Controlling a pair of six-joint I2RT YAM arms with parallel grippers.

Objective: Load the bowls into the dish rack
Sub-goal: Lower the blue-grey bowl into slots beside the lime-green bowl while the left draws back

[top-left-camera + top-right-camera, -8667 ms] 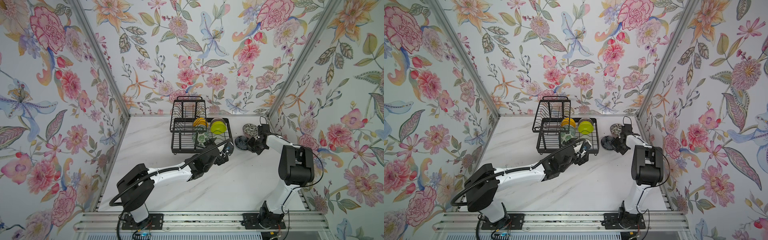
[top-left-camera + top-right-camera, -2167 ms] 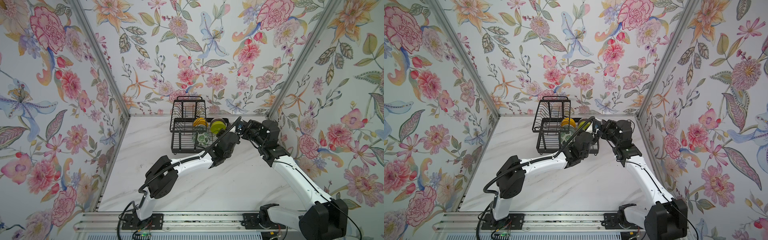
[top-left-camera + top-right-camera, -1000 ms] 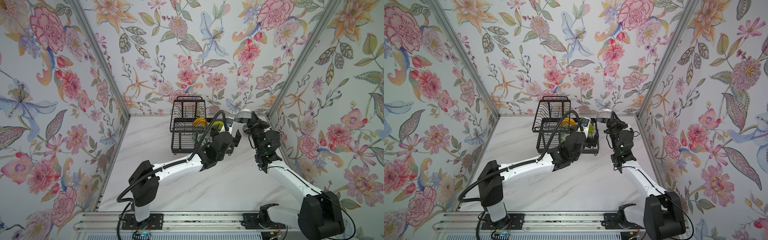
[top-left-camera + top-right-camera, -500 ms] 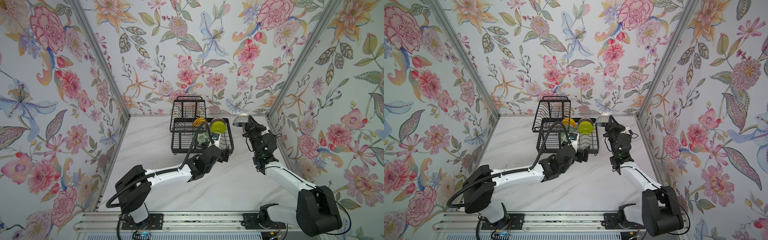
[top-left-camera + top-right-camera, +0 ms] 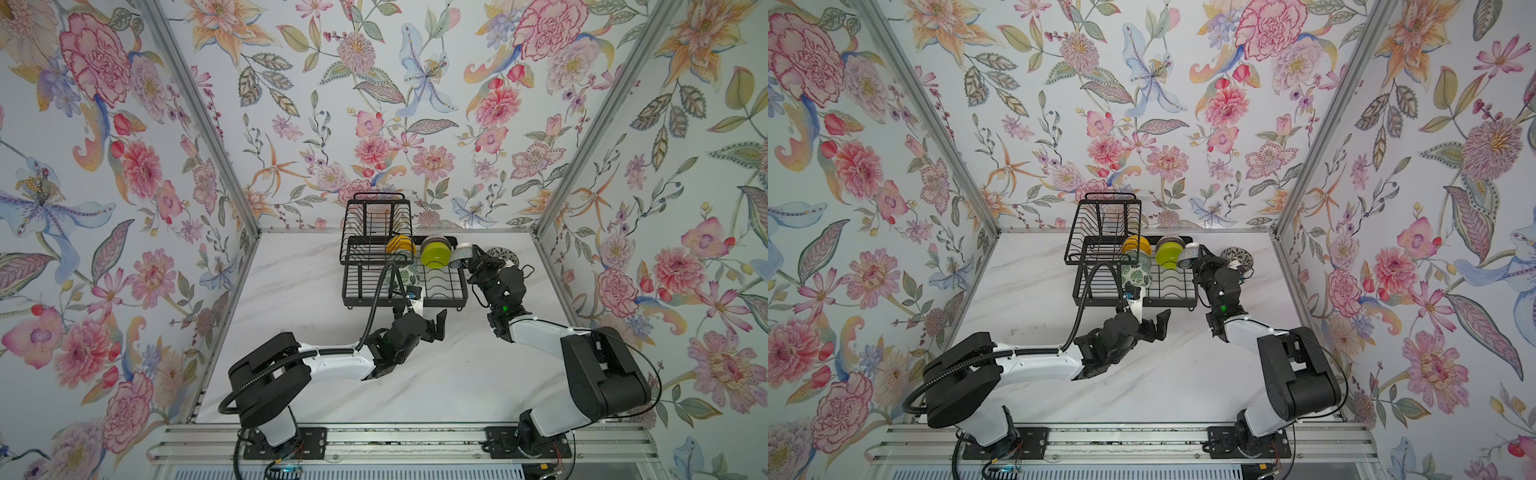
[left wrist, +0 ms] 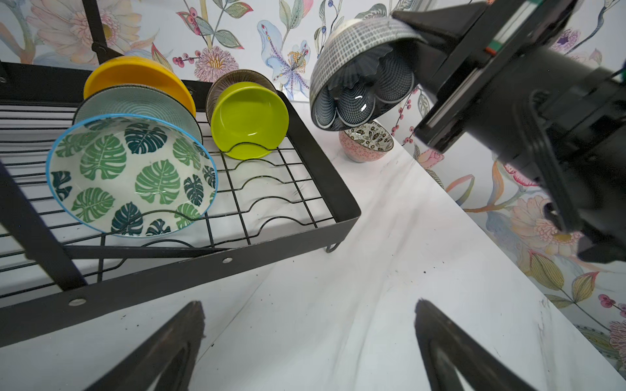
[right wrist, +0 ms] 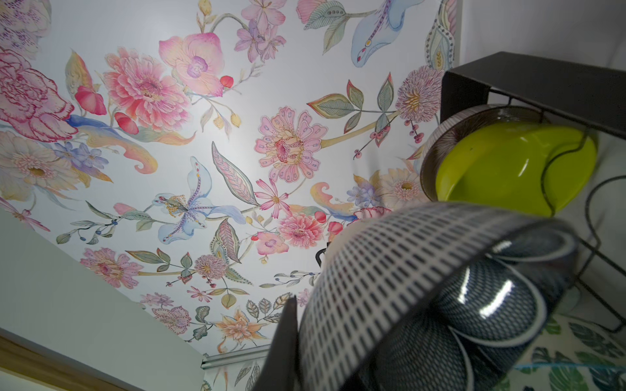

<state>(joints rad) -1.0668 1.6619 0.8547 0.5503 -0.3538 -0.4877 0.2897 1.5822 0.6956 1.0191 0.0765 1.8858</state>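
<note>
My left pincer (image 6: pixel 308 304) is out of the rack (image 5: pixel 440 297). A second ago it is up beside the bowls; now it hangs low over the worktop (image 5: pixel 457 374) just in front of the front rail, near the centre of both top views, with its jaws wide apart and empty. My right pincer (image 5: pixel 469 257) is no longer down at the worktop on the right. It is raised and clamped on the rim of the patterned bowl (image 5: pixel 460 252), with its wrist bent in towards the rack.

I take it that the left arm has cleared the way and this sixth bowl is about to go in. Five already stand on edge in the lower tray: yellow (image 5: pixel 400 244), aqua (image 6: pixel 135 101) and leaf (image 6: pixel 132 176) in one row, then the ribbed bowl (image 6: pixel 237 76) and the lime bowl (image 5: pixel 435 254) in the row beside it.

The patterned bowl sits at the tip of my right pincer, up and to the left of it in both top views. It is tilted, with its mouth turned down and forward. It hangs in the air just right of the lime bowl, at about the rack's right rim, and is not yet in a slot. The free wavy slots lie below the lime bowl in the top views. The floral bowl (image 6: pixel 366 142) waits upright on the worktop just right of my right pincer, well apart from the left one
</note>
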